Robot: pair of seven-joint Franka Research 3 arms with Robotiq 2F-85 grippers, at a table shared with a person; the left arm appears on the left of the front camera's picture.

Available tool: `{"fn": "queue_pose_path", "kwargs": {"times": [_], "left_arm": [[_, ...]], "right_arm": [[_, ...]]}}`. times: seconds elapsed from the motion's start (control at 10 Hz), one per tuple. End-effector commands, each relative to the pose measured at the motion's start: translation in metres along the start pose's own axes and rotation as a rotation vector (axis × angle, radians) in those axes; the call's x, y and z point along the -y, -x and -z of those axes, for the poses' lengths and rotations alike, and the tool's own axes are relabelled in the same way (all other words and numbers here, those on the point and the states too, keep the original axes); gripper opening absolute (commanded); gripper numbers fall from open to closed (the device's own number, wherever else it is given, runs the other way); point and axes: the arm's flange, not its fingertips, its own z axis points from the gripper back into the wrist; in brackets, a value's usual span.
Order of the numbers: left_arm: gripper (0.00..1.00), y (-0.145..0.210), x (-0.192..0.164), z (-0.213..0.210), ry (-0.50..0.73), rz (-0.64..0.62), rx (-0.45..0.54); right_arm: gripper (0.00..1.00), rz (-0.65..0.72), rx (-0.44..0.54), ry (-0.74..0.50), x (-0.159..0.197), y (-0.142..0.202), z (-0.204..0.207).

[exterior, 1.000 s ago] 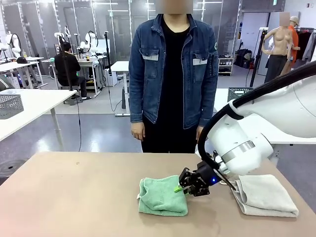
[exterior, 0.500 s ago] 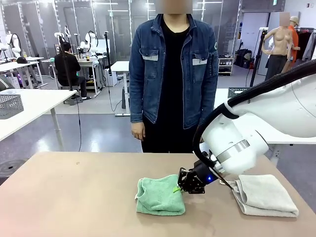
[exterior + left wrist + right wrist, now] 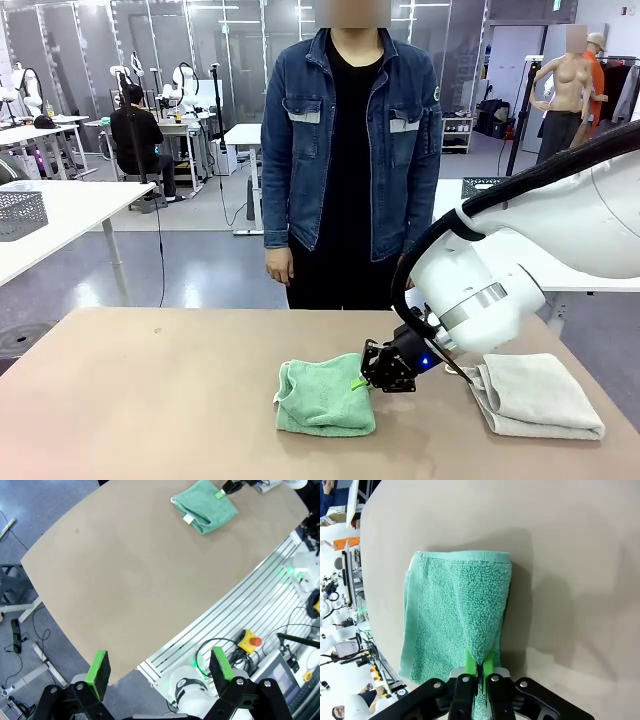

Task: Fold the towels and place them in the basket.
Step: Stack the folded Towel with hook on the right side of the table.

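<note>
A mint green towel lies folded on the table's middle, also in the right wrist view as the green towel and small in the left wrist view. My right gripper is shut on the towel's right edge, its green pads pinching a raised fold of terry. A pale off-white towel lies folded at the table's right, beside the right gripper. My left gripper hangs open high above the table's near edge, nothing between its fingers. The basket is on another table at far left.
A person in a denim jacket stands at the far side, hands hanging down. A pale grey mesh basket sits on another table at far left. The brown table is bare on its left half.
My right gripper has dragged the green towel's edge slightly left and back; the towel has shifted a little leftward. The left arm has not moved.
</note>
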Motion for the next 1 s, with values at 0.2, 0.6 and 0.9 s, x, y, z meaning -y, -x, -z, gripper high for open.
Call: {"fn": "queue_pose_path", "kwargs": {"times": [0.2,0.6,0.9], "left_arm": [[1.00,0.000,-0.001,0.002,-0.009,0.011,0.016],[1.00,0.000,-0.001,0.002,-0.009,0.011,0.016],[1.00,0.000,-0.001,0.002,-0.009,0.011,0.016]], "right_arm": [[0.06,-0.174,-0.034,0.036,-0.050,0.017,-0.044],[0.06,-0.347,0.004,0.188,-0.081,0.015,-0.124],[0.06,-0.416,0.012,0.180,-0.074,0.009,-0.190]]}}
